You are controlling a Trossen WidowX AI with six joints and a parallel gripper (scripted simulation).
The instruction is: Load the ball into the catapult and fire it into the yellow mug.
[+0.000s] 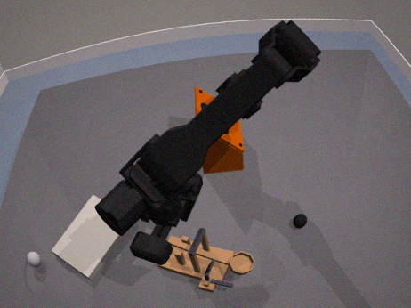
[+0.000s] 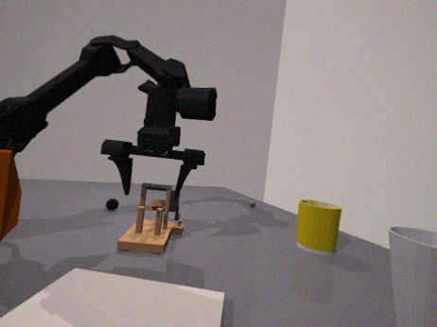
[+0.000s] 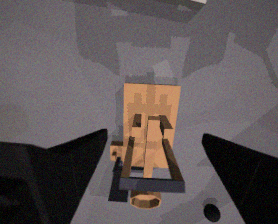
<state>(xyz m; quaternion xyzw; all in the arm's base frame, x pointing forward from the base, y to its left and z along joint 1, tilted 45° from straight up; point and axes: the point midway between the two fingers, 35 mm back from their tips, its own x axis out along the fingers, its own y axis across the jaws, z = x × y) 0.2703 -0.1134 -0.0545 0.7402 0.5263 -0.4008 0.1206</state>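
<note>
The wooden catapult (image 1: pixel 220 254) (image 2: pixel 142 245) (image 3: pixel 150 92) stands on the table. Its round cup (image 1: pixel 242 263) (image 3: pixel 145 201) looks empty, and a dark lever (image 1: pixel 221 284) (image 3: pixel 118 187) sits at its side. My gripper (image 2: pixel 151 193) (image 3: pixel 154 135) is open and empty, pointing down with one finger to each side above the catapult. In the top view the arm hides the fingertips. A black ball (image 1: pixel 300 221) (image 2: pixel 112 204) (image 3: pixel 211 212) lies on the table beyond the catapult's cup end. The yellow mug (image 2: pixel 318 228) stands upright to the right in the exterior view.
A white block (image 1: pixel 71 246) (image 2: pixel 199 303) lies behind the catapult's frame end. A white ball (image 1: pixel 34 258) is beside it. An orange block (image 1: pixel 224 158) (image 2: pixel 7 195) stands under the arm. A small grey ball (image 2: pixel 253 204) lies far back, and a pale tumbler (image 2: pixel 411 266) stands right of the mug.
</note>
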